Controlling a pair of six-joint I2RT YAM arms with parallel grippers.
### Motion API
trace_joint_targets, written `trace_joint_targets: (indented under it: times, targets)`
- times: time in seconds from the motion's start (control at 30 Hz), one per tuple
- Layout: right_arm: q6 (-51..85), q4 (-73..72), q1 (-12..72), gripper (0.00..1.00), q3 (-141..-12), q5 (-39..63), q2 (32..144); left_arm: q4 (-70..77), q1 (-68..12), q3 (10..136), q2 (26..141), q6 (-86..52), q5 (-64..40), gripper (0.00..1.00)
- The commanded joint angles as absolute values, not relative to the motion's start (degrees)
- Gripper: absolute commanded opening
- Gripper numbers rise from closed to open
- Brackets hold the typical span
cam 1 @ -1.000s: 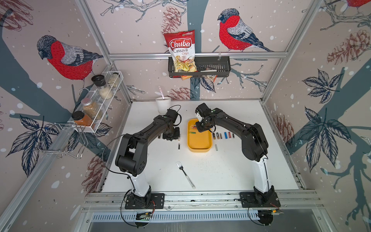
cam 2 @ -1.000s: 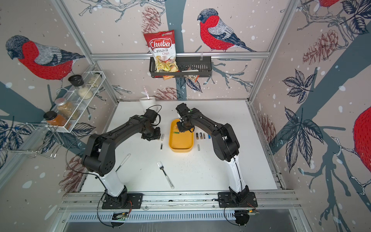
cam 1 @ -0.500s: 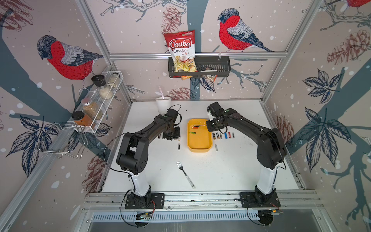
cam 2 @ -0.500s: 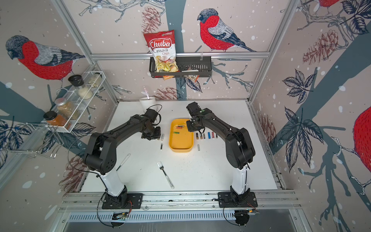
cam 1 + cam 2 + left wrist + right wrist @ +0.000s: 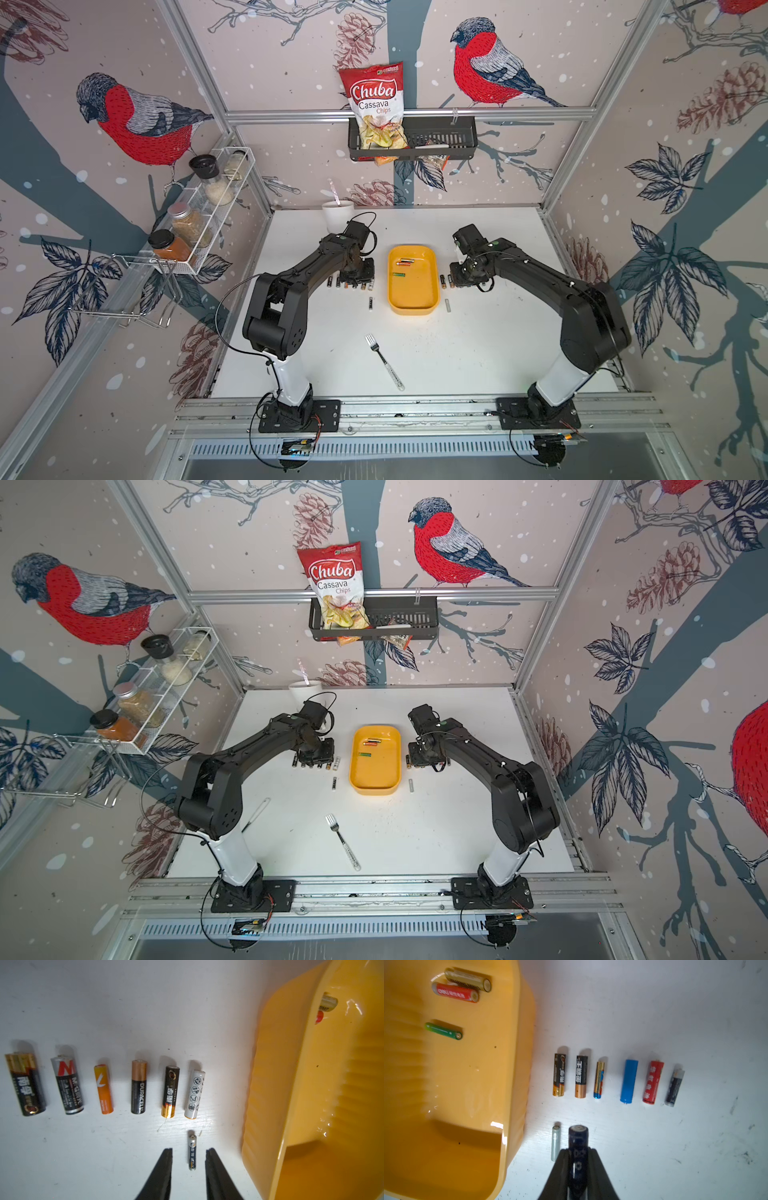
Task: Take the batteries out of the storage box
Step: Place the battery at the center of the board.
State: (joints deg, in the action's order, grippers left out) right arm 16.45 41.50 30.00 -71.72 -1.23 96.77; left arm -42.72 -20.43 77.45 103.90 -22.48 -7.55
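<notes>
White worktop carries the yellow storage box at its middle. A second ago the right gripper was over the box's far end. Now it hangs just outside the box's right wall, fingers clamped on a dark blue battery, so one more is out and only needs setting down. The left gripper has stayed by the box's left wall, fingers slightly parted and empty, with a thin battery lying loose on the worktop between them. Three remain inside, toward the far end: a gold battery, a red battery and a green battery, each lying crosswise to the box's length. The held one runs parallel to the box's long wall, like the laid-out row beside the box. Which terminal leads is unclear.
</notes>
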Motion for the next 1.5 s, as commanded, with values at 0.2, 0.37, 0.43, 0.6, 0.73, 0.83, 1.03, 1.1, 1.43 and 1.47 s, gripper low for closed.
trace_joint_targets:
  times: [0.2,0.37,0.43,0.6,0.73,0.83,1.03,1.1,1.43,1.47]
  targets:
    - [19.60,36.24,30.53,0.20,-65.51,-0.55,95.59,-43.32,-20.21,78.13,104.25,-21.69,-8.35,0.32]
    - [20.34,34.57,31.06,0.20,-63.10,0.24,96.29,-43.08,-20.21,78.29,104.37,-21.65,-8.33,0.32]
    - [20.65,33.80,31.20,0.20,-62.05,0.52,96.65,-43.16,-20.21,78.48,104.33,-21.66,-8.28,0.32]
    - [20.92,32.28,31.56,0.20,-60.56,1.10,97.62,-43.47,-20.21,78.66,104.61,-21.45,-8.26,0.32]
    - [21.02,31.73,31.81,0.21,-60.29,1.32,98.08,-43.12,-20.21,78.21,104.51,-21.62,-8.44,0.32]
    - [21.17,31.56,32.00,0.21,-60.38,1.48,98.78,-43.11,-20.21,78.12,104.41,-21.66,-8.33,0.32]
    - [21.37,30.84,32.17,0.21,-60.21,1.34,99.88,-43.01,-20.21,77.82,104.34,-21.68,-8.34,0.32]
    - [21.34,30.86,32.17,0.21,-60.29,1.06,100.33,-43.03,-20.21,77.76,104.33,-21.66,-8.35,0.32]
    - [21.29,30.22,32.28,0.22,-59.68,1.14,101.45,-42.59,-20.21,76.93,104.00,-21.75,-8.44,0.32]
    - [21.34,30.23,32.30,0.22,-59.60,1.20,101.58,-42.63,-20.21,76.99,103.97,-21.80,-8.43,0.32]
